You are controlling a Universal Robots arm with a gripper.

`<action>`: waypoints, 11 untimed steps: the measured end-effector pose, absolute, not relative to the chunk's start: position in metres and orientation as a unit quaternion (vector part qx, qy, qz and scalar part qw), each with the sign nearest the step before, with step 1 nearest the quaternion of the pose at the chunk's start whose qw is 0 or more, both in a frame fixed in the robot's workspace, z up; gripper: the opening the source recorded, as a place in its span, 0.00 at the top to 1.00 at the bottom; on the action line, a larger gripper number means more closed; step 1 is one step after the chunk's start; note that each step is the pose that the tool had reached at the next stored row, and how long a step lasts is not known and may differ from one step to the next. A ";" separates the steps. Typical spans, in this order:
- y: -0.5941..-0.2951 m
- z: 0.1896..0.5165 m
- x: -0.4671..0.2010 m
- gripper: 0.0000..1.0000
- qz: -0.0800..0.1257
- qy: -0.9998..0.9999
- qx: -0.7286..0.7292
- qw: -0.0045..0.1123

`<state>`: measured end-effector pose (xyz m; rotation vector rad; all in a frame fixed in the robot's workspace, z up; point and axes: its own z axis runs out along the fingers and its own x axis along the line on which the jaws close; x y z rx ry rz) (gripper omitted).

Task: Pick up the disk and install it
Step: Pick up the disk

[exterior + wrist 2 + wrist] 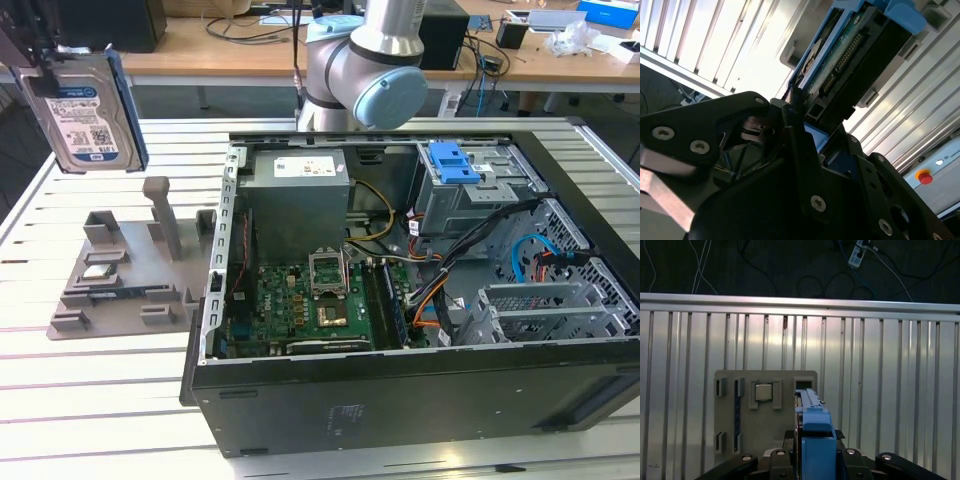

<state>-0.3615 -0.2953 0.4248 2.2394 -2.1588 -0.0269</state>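
Observation:
The disk (85, 105), a silver-grey drive with a white and blue label in a blue carrier frame, hangs upright in the air at the exterior view's far left, well above the grey fixture plate (120, 285). My gripper (48, 58) is shut on its upper end. In the second wrist view the black fingers (795, 135) clamp the disk (850, 55) by its flat faces. In the first wrist view the disk (812, 415) is seen edge-on, held by the gripper (815, 457) over the fixture plate (732, 410).
An open computer case (400, 400) lies to the exterior view's right, with a power supply box (298, 195), a motherboard (310, 300) and a blue-handled drive cage (455, 170). A processor chip (97, 272) rests on the fixture plate. The arm's base (365, 65) stands behind the case.

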 end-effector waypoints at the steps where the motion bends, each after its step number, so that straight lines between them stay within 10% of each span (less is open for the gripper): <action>1: -0.295 0.426 -0.361 0.63 -0.009 -0.694 0.720 0.016; 11: -0.295 0.443 -0.361 0.63 -0.009 -0.694 0.720 0.016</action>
